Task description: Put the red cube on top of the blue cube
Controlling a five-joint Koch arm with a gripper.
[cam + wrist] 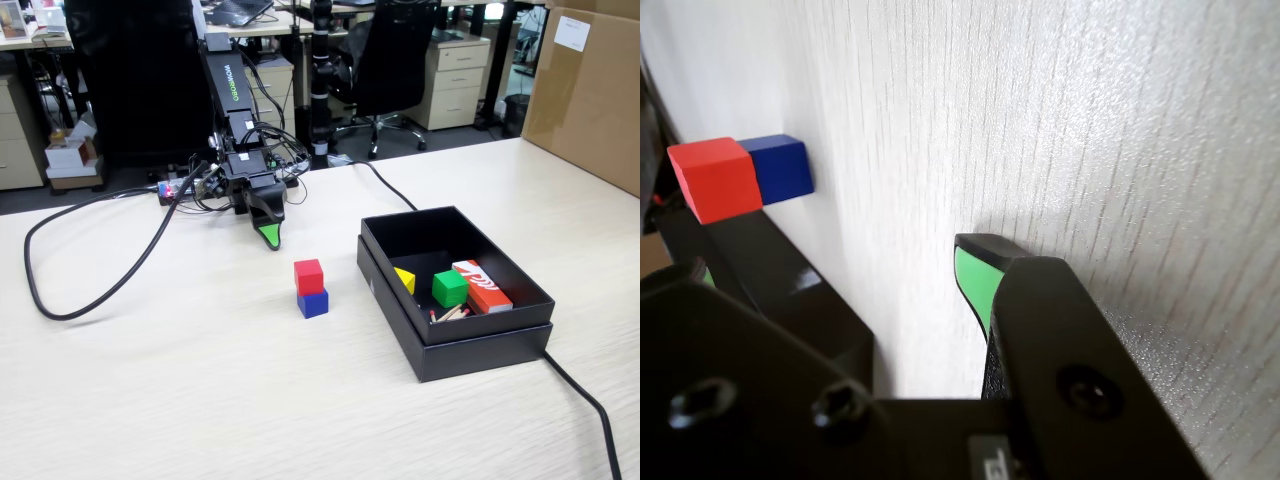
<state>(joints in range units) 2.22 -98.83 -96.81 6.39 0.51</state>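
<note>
**Stack complete, gripper clear**

Gripper (pixel 840 280) seen parted in the wrist view: green-padded jaw on the right, black jaw on the left, bare tabletop visible in the gap, nothing gripped. Seen in the fixed view (pixel 268 236) low over the table (pixel 150 400), tip pointing down, close to the arm's base and the tangle of wires there. Contact with the tabletop not determinable.

Red cube (pixel 309 275) found resting squarely on the blue cube (pixel 313 303), faces touching, edges roughly aligned with a slight offset. Stack located near the middle of the table, apart from the jaws, between the arm and the black box (pixel 455 350). Same pair visible in the wrist view, red cube (pixel 715 180) against blue cube (pixel 780 168), beyond the black jaw, untouched.

Black box open-topped, standing right of the stack in the fixed view, holding a green cube (pixel 449 288), a yellow piece (pixel 405 280), a red-orange and white box (pixel 480 285) and some small sticks. None of these involved.

Progress, as judged: placement done and release done, stack standing unaided. Remaining: at most a return of the arm to rest; no further handling of either cube apparently required.
</note>
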